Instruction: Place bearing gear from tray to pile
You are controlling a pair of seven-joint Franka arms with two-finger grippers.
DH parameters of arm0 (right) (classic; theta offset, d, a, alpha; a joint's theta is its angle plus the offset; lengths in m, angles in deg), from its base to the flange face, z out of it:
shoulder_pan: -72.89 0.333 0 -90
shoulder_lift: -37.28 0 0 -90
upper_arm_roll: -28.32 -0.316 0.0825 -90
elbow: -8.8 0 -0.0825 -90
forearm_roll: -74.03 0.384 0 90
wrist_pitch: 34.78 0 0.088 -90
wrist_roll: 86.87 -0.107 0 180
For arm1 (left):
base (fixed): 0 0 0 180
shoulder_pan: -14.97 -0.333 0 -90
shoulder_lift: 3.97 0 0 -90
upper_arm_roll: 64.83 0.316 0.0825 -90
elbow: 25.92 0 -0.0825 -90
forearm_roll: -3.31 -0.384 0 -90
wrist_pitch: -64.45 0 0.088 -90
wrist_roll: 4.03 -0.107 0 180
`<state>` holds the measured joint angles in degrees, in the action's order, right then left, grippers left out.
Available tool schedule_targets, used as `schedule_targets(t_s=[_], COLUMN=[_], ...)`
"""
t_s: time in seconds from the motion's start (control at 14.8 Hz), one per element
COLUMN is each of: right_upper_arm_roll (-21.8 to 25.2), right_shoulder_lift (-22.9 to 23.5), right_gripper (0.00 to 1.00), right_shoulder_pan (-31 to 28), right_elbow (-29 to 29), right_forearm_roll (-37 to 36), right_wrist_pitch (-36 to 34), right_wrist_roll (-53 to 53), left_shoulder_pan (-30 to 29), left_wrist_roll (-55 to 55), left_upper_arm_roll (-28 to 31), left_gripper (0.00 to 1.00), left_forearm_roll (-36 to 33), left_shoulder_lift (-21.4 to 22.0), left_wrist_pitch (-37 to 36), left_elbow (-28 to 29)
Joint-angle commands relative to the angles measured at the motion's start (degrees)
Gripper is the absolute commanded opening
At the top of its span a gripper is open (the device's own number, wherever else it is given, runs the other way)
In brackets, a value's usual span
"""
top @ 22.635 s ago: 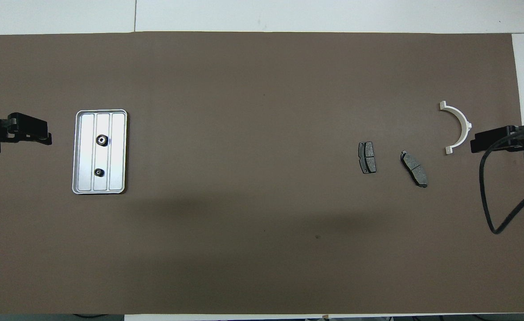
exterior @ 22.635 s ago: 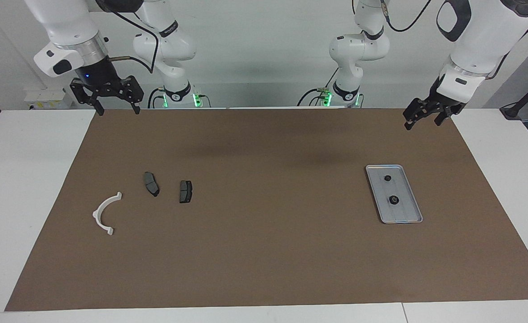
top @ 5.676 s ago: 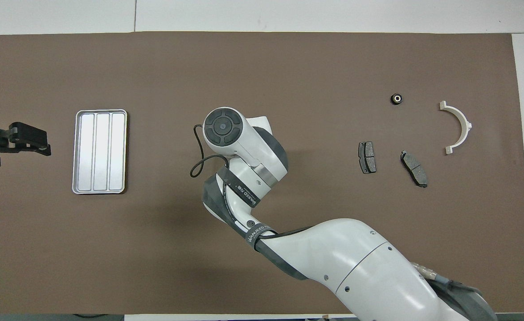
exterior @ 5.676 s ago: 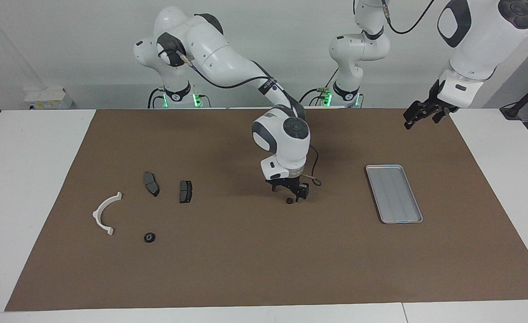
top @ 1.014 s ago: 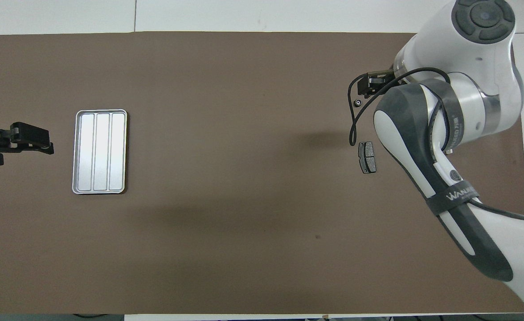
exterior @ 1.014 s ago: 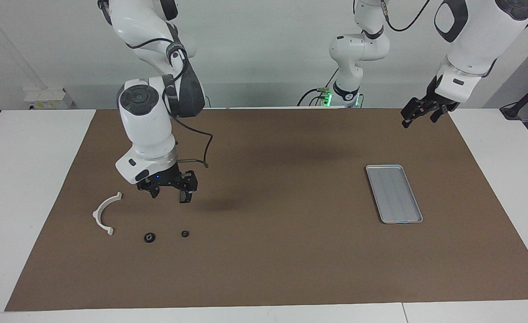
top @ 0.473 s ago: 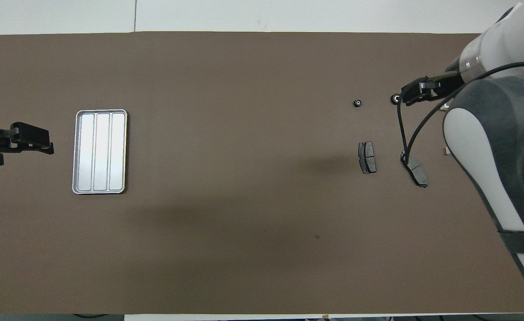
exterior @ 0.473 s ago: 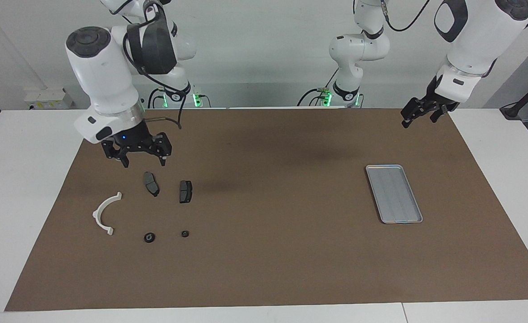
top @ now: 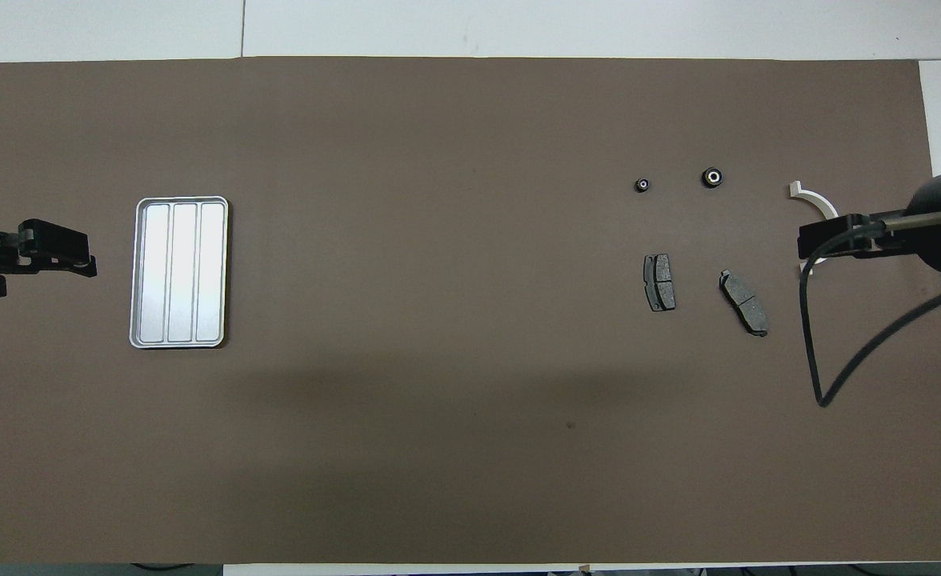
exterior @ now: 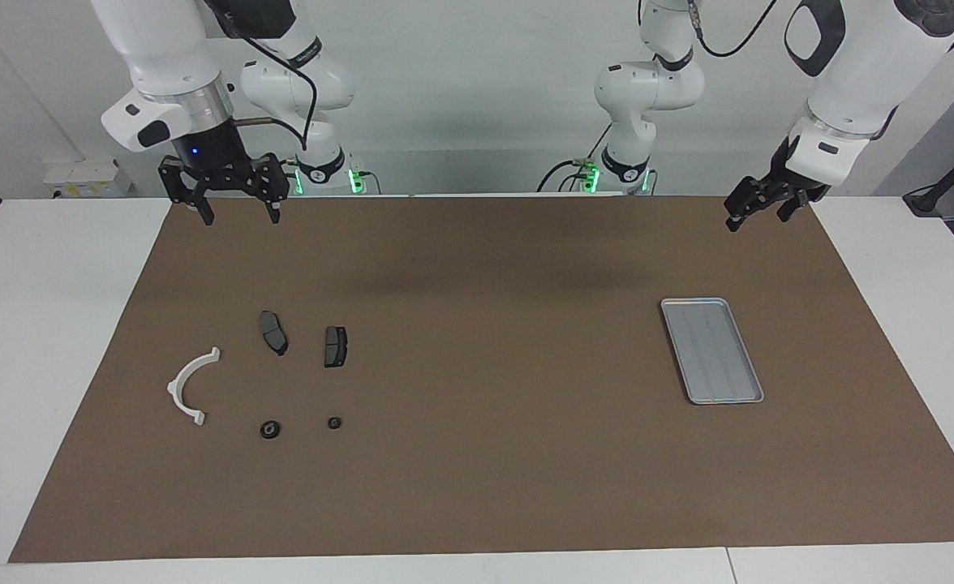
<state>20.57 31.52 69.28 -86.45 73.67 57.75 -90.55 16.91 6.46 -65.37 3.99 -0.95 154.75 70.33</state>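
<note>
Both bearing gears, the larger (exterior: pixel 270 429) and the smaller (exterior: pixel 334 422), lie on the surface beside the white bracket (exterior: pixel 188 387), below the raised right end effector (exterior: pixel 235 206), which is open and empty. The tray (exterior: pixel 712 349) holds nothing; the left end effector (exterior: pixel 757 212) waits, open.

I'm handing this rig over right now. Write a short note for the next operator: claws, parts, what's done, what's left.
Right claw: open, empty, raised over the mat at the right arm's end.
Left claw: waiting, raised near the tray's end of the table.
Tray: nothing in it.
Both bearing gears, the larger and the smaller, lie on the mat in the pile, beside the white bracket and farther from the robots than the two brake pads.
Done: both gears moved from tray to pile.
Left: nothing to move, as far as I can see.
</note>
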Motion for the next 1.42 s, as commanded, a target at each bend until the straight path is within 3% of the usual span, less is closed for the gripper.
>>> schedule_targets(t_s=[0.0,0.41,1.35], right_upper_arm_roll=[-0.4,-0.2,-0.2], right_shoulder_lift=[-2.8,-2.8,-2.8], right_gripper=[1.0,1.0,1.0], right_shoulder_pan=[-1.8,-3.0,-3.0], right_elbow=[-2.8,-2.3,-2.0], right_forearm_roll=[1.8,1.8,1.8], right_wrist_pitch=[-2.1,-6.0,-6.0], right_wrist_roll=[1.9,1.8,1.7], left_shoulder_pan=[-0.2,-0.2,-0.2], left_wrist_roll=[-0.1,0.0,0.0], left_upper_arm_roll=[0.0,0.0,0.0], left_gripper=[1.0,1.0,1.0], left_forearm_roll=[0.5,0.6,0.6], left_shoulder_lift=[1.1,1.2,1.1], left_wrist_pitch=[-0.4,-0.4,-0.4], left_elbow=[0.9,0.9,0.9])
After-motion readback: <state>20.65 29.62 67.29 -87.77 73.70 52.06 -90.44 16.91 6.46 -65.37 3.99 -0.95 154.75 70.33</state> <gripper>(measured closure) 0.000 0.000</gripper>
